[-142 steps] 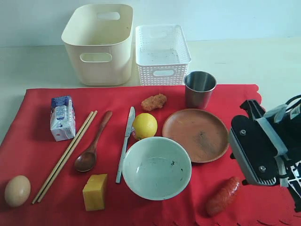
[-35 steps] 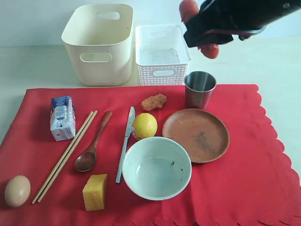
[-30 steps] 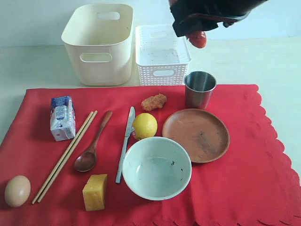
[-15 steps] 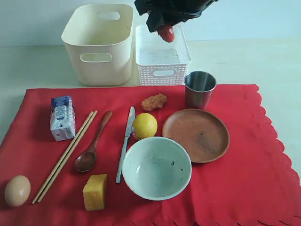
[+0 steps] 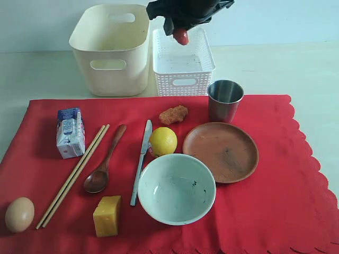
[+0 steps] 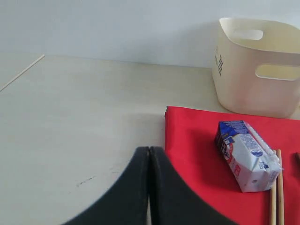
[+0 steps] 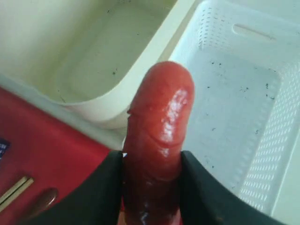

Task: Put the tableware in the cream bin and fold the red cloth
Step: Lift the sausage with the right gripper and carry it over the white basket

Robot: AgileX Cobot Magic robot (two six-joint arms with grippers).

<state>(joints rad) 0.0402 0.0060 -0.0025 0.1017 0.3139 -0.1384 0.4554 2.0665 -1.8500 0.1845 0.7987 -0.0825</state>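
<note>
My right gripper hangs above the white lattice basket, shut on a red sausage whose tip points down. On the red cloth lie the pale bowl, brown plate, steel cup, wooden spoon, chopsticks and knife. The cream bin stands behind the cloth, to the left of the basket. My left gripper is shut and holds nothing, over the table beside the cloth's edge.
Food on the cloth: milk carton, egg, cheese block, lemon, fried nugget. The left wrist view also shows the milk carton and the cream bin.
My right gripper rose from the cloth's right side with the sausage and swung back and left, now over the white basket. The sausage is gone from the cloth.
</note>
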